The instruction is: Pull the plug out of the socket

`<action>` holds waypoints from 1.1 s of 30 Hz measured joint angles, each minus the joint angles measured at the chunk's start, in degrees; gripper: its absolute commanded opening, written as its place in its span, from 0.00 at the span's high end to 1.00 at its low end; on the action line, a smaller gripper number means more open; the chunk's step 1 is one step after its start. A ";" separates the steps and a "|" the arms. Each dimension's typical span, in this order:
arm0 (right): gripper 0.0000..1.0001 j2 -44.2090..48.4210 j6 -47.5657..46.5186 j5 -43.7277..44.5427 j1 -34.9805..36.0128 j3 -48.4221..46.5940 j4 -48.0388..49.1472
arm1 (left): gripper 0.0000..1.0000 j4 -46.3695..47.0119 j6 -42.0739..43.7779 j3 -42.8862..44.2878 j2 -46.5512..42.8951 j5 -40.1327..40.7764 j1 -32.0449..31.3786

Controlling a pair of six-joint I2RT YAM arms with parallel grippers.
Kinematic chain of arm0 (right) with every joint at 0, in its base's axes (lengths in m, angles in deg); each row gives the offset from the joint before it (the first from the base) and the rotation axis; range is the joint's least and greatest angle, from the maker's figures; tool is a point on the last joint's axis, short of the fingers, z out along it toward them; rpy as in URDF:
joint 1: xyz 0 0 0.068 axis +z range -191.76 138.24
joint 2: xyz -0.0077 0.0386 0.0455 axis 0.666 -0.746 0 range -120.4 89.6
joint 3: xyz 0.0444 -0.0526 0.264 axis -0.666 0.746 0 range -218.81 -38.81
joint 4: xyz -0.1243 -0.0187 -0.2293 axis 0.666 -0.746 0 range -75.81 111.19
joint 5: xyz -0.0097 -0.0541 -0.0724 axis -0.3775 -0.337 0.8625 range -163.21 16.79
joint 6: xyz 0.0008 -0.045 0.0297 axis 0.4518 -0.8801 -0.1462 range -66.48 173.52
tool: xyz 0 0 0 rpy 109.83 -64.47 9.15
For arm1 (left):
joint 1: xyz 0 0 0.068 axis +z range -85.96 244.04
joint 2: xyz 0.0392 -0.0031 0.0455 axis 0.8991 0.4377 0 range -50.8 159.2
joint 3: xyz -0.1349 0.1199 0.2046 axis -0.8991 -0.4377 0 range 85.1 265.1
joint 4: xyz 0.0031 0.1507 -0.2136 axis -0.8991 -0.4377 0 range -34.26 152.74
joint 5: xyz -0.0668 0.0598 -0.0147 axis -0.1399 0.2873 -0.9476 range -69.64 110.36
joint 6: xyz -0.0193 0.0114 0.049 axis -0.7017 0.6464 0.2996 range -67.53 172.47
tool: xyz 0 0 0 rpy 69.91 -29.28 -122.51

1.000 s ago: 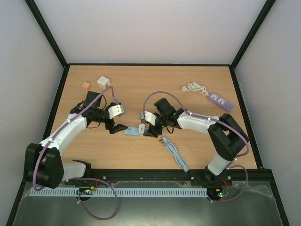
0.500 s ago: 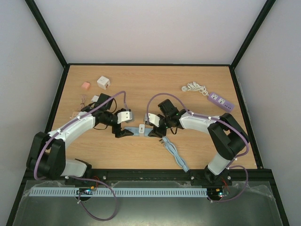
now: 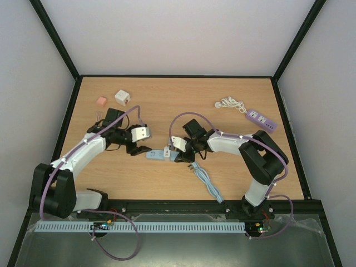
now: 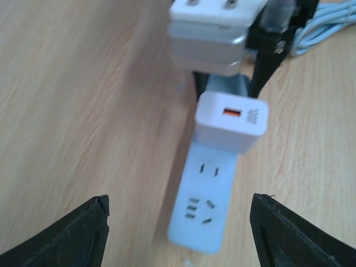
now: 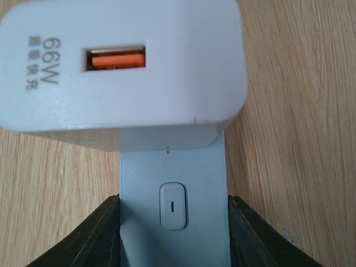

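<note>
right gripper (image 5: 173, 236) is clamped across the strip (image 5: 172, 167), one finger touching each long side beside the switch (image 5: 172, 206). i read this as pinning the strip to the table (image 3: 167, 94) so it cannot lift during the pull. the plug (image 5: 119, 67), a white charger block with an orange usb port, sits seated in the strip just ahead of that grip, about mid-length of the strip.

left gripper (image 4: 181, 222) is spread wide and holds nothing. it hangs over the strip's free end, facing the plug, with its fingers (image 4: 83, 228) well outside the strip's edges. that width looks chosen to straddle the plug. it is near the plug but apart from it, so the pull has not begun. the next move likely needs it to come in along the strip, close on the plug's sides and draw straight off.

a cable (image 3: 206, 181) trails from the strip's held end toward the near table edge. a purple strip (image 3: 261, 119) and a coiled cord (image 3: 230, 103) lie well beyond the held end. a cube (image 3: 122, 98) and a pink block (image 3: 101, 102) lie well beyond the free end.
</note>
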 measured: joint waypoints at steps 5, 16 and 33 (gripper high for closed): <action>0.72 -0.17 1.36 0.13 0.39 0.00 0.63 | 0.28 -1.14 3.26 -1.29 -1.53 -0.20 3.43; 0.75 -1.79 2.62 -1.05 1.77 -0.02 5.27 | 0.25 5.35 2.58 -7.17 -0.76 1.36 -4.42; 0.85 -1.22 2.71 -1.64 1.62 1.84 8.33 | 0.30 13.31 0.33 -6.84 6.54 5.11 -9.75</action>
